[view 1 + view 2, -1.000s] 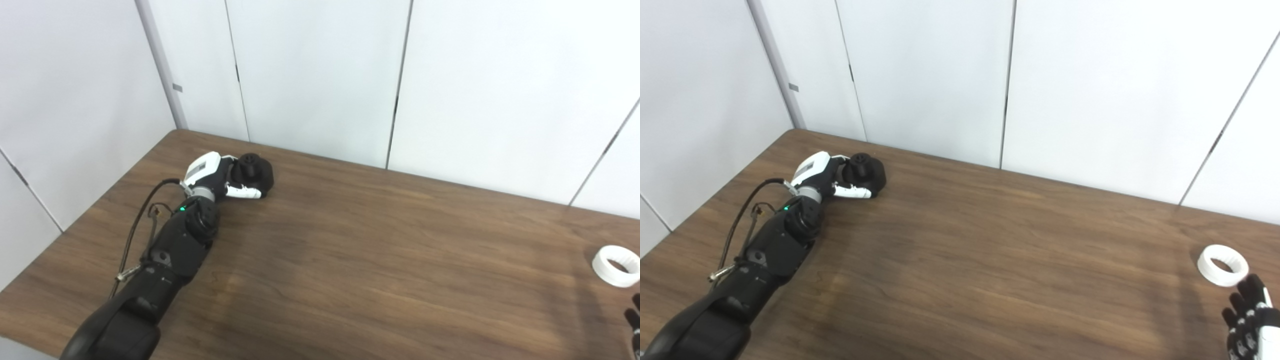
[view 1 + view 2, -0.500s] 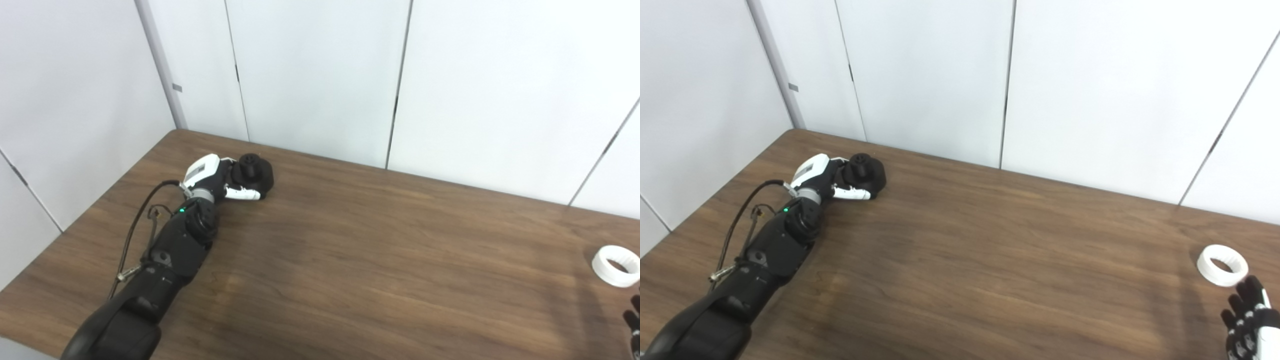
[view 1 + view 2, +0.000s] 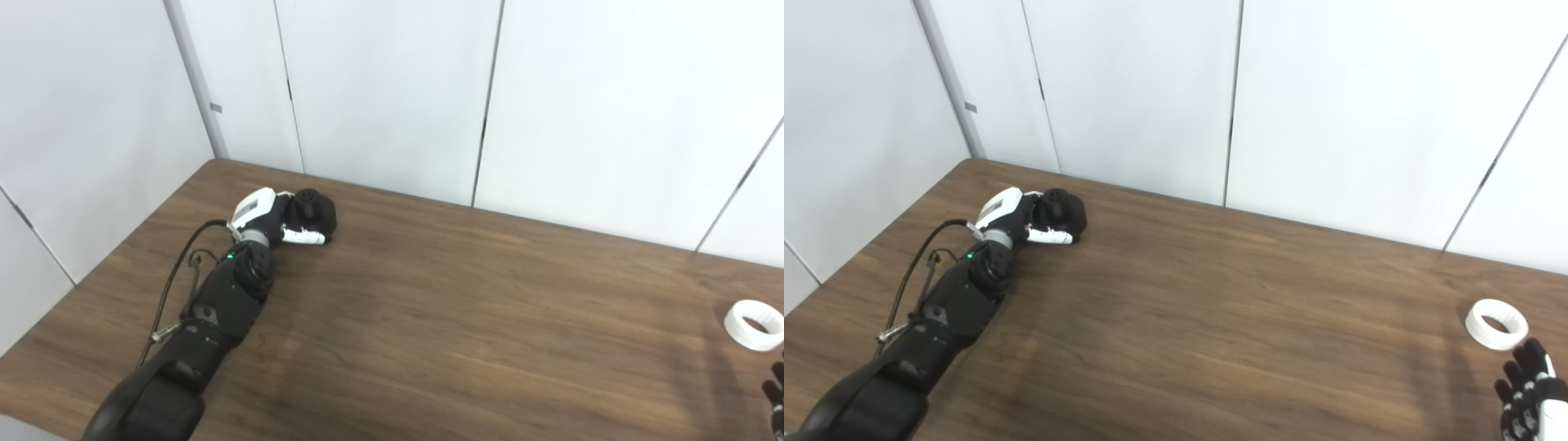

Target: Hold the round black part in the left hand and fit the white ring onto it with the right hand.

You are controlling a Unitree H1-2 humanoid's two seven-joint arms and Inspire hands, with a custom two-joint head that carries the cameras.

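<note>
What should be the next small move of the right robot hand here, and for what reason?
Probably a short reach forward to the white ring. The right robot hand hovers just short of it, fingers apart and holding nothing, while the ring lies flat on the table. The left robot hand is already wrapped around the round black part at the far left, so the ring seems to be what is missing.

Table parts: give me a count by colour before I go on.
Black: 1, the round black part, with the left robot hand wrapped around it.
White: 1, the white ring, lying flat just beyond the right robot hand.
Total: 2
</note>
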